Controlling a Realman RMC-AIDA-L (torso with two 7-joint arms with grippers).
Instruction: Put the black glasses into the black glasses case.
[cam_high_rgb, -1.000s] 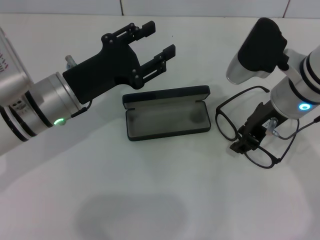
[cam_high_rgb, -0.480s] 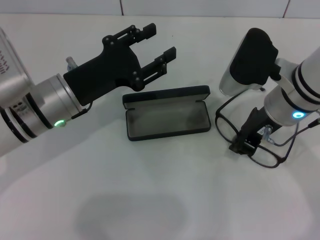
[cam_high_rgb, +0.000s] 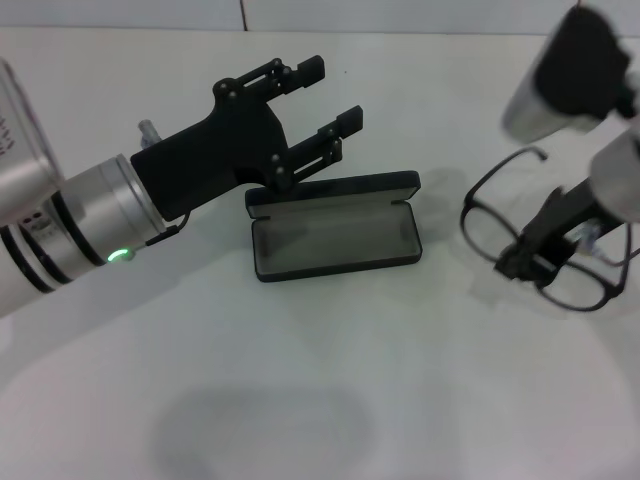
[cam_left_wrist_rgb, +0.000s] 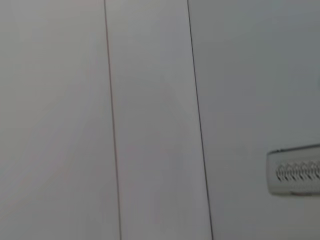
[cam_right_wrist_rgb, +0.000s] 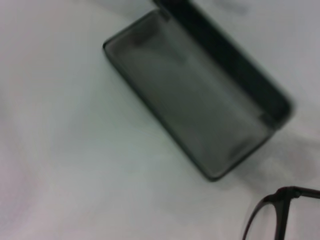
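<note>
White tabletop (cam_high_rgb: 330, 400) fills the head view: your right gripper (cam_high_rgb: 530, 262) is clamped on the black glasses (cam_high_rgb: 540, 250), lifted to the right of the open black glasses case (cam_high_rgb: 335, 238). Your left gripper (cam_high_rgb: 315, 108), fingers spread and empty, hovers over the lid's far-left edge. Left wrist view shows only pale wall. Right wrist view shows the case's grey lining (cam_right_wrist_rgb: 200, 100), one rim beside it; align the frame lengthwise before you lower
</note>
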